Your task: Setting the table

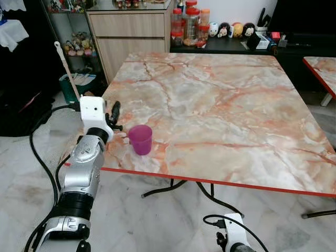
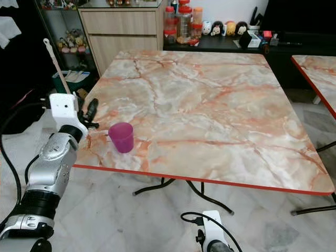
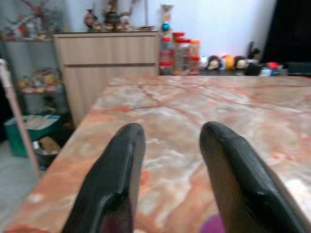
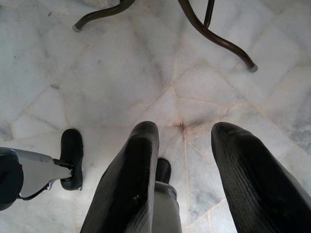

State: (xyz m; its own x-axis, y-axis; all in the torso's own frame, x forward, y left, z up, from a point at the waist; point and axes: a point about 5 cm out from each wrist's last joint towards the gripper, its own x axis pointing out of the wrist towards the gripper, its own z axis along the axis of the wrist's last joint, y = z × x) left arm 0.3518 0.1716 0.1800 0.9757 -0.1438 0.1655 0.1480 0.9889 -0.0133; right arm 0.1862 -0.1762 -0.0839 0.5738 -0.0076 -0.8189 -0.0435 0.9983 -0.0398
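Purple plastic cup (image 1: 140,139) upright on marble table (image 1: 226,110) nr edge; left fingers (image 3: 228,170) spread beside it, empty.

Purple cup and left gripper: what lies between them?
Nothing: only bare marble table separates the left gripper from the purple cup, seen in the left eye view.

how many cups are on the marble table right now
1. The purple cup stands upright near the marble table's front-left corner, just right of the left tool, whose open fingers are not touching it.
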